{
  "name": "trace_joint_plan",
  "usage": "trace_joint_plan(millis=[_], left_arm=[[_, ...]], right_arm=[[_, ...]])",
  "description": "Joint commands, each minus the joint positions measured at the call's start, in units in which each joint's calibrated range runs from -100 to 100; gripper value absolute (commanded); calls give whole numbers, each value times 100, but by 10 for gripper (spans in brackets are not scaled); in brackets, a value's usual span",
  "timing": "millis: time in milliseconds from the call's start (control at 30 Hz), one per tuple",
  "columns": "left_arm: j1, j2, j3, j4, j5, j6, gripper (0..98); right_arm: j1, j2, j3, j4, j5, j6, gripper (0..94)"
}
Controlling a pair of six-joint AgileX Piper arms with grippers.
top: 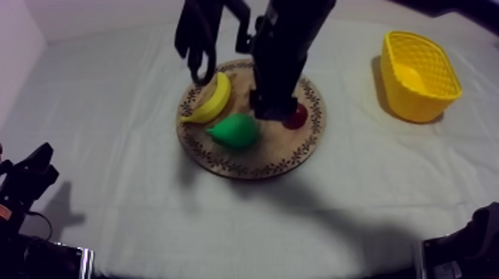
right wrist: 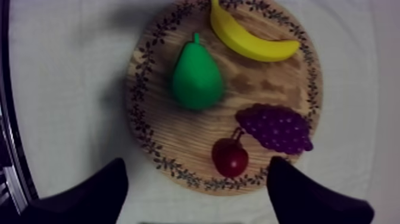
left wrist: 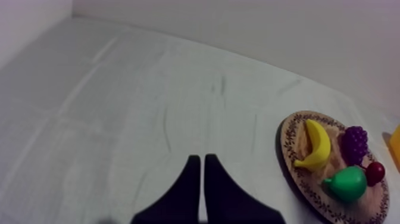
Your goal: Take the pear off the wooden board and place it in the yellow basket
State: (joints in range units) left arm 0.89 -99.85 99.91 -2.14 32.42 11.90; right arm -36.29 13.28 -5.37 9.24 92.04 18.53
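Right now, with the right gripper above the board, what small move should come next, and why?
Probably shift the right gripper towards the pear until the fruit sits between its open fingers. The gap is lined up with the pear, which lies ahead of it on the wooden board.

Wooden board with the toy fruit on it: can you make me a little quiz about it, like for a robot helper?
1. True or false: the pear lies on the wooden board.
2. Which fruit lies closest to the small red fruit? A banana; B bunch of grapes; C pear.
3. Fill in: the right gripper, above the board, is ____ (open or shut).
Key: 1 true; 2 B; 3 open.
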Motion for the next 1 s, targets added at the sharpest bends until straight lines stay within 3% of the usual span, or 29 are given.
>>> trace_joint_plan(millis=[0, 967], left_arm=[[1, 2, -2, -3, 0, -1, 1], [1, 2, -2, -3, 0, -1, 1]], right_arm=[[4, 294, 38, -46, -101, -11, 759], [169, 3147, -1183, -45, -853, -234, 739]])
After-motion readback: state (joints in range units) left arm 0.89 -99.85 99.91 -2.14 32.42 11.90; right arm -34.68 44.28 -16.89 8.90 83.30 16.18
